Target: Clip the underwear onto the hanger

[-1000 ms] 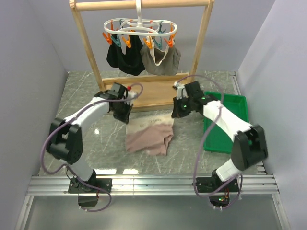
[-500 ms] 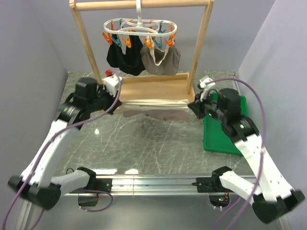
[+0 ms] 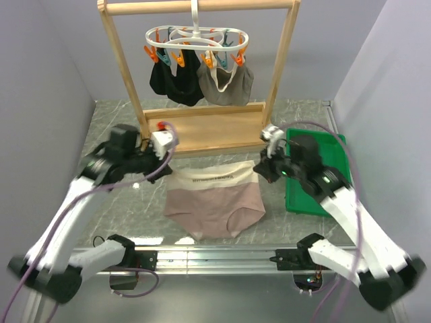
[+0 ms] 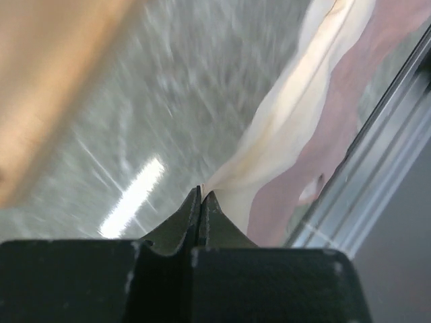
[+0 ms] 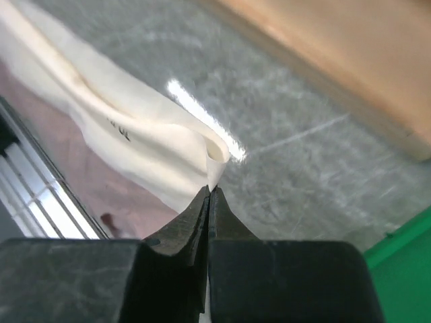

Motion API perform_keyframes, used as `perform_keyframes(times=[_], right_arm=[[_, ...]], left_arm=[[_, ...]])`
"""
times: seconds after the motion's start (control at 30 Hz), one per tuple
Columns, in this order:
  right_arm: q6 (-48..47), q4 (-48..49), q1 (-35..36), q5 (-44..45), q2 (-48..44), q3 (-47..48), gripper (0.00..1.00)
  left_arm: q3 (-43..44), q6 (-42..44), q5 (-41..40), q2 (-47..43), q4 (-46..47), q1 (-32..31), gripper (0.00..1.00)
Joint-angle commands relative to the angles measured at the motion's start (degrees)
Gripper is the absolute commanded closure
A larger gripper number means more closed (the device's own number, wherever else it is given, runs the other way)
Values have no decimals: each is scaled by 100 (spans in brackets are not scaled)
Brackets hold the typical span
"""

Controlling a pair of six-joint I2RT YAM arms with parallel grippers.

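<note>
Both wrist views show me a broad stretch of cloth. From above, the left gripper (image 3: 168,161) and the right gripper (image 3: 261,169) hide their own tips, but up close each pair of fingers is pinched tight on a waistband corner. The underwear (image 3: 214,198) hangs spread between them in front of the wooden rack (image 3: 209,131), well below the hanger (image 3: 195,42), its cream band straight across the top and its dusty pink body narrowing beneath.
</note>
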Motion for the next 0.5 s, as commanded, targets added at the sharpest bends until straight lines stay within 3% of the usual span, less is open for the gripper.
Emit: perform_keyframes(times=[0.0, 0.17, 0.27, 0.37, 0.47], right_arm=[[179, 340, 30, 294, 944, -195, 100], [337, 1410, 39, 795, 2271, -440, 100], [434, 1816, 39, 1155, 3158, -372, 100], [645, 1993, -5, 1340, 3950, -108, 90], [855, 2011, -84, 1349, 4469, 156, 82]], left_arm=[[-520, 108, -178, 884, -116, -2, 100], [-1250, -297, -1259, 1743, 1753, -11, 100], [-1216, -438, -1603, 2525, 2196, -2, 100], [-1119, -535, -1648, 3176, 2618, 7, 100], [-970, -588, -1630, 3721, 2812, 7, 93]])
